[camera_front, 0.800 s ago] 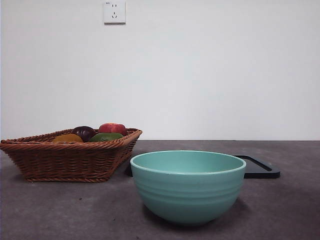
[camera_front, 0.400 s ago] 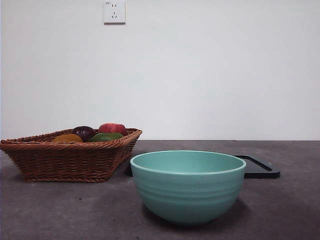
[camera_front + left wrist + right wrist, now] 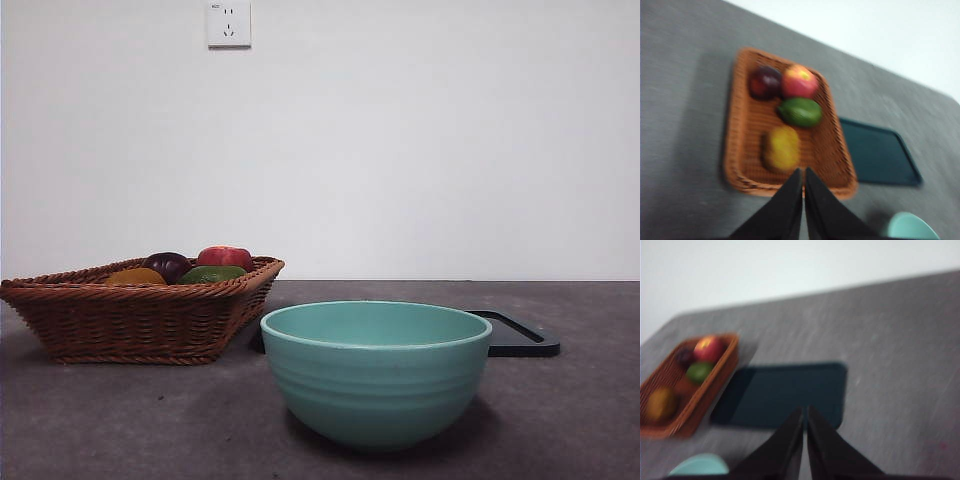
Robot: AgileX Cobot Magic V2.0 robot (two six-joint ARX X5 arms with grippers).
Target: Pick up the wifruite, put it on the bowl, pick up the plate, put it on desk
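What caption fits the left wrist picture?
Left gripper, jaws shut, above a wicker basket of four fruits.

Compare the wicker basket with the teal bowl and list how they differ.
The basket is brown woven wicker with angular, sloping sides; the bowl is smooth teal ceramic, round, with faint ribs. The basket holds four fruits, among them the orange-brown wifruite; the bowl looks empty as far as its inside shows. The basket is wider and lower, the bowl deeper. Both sit upright on the grey desk.
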